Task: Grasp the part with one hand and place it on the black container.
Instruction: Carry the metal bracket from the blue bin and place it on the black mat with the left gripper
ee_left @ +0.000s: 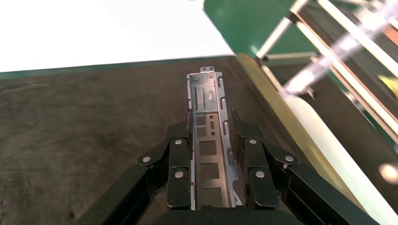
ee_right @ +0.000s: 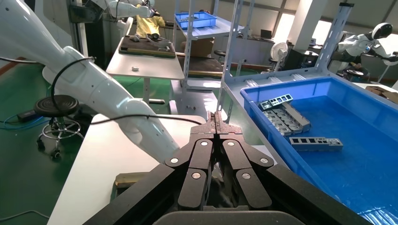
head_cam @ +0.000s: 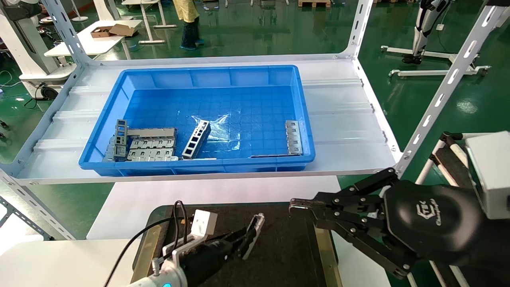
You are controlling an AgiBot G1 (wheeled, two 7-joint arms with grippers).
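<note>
This is a factory or robot-testing hall. A glossy green floor (head_cam: 247,36) spreads beyond the blue bin (head_cam: 207,119) of stamped metal pieces, which sits on a slotted-steel rack shelf (head_cam: 346,131). Behind the bin stand white work tables (head_cam: 91,40), a person in a yellow coat (head_cam: 187,16) and another white robot (head_cam: 426,24).

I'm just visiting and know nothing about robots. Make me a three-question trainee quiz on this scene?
1. True or false: the left gripper is shut on the part.
2. The part hangs over: A) the blue bin B) the black container C) the floor.
3. Fill in: the right gripper, empty, has its fingers ____.

Key: 1 true; 2 B; 3 shut.
</note>
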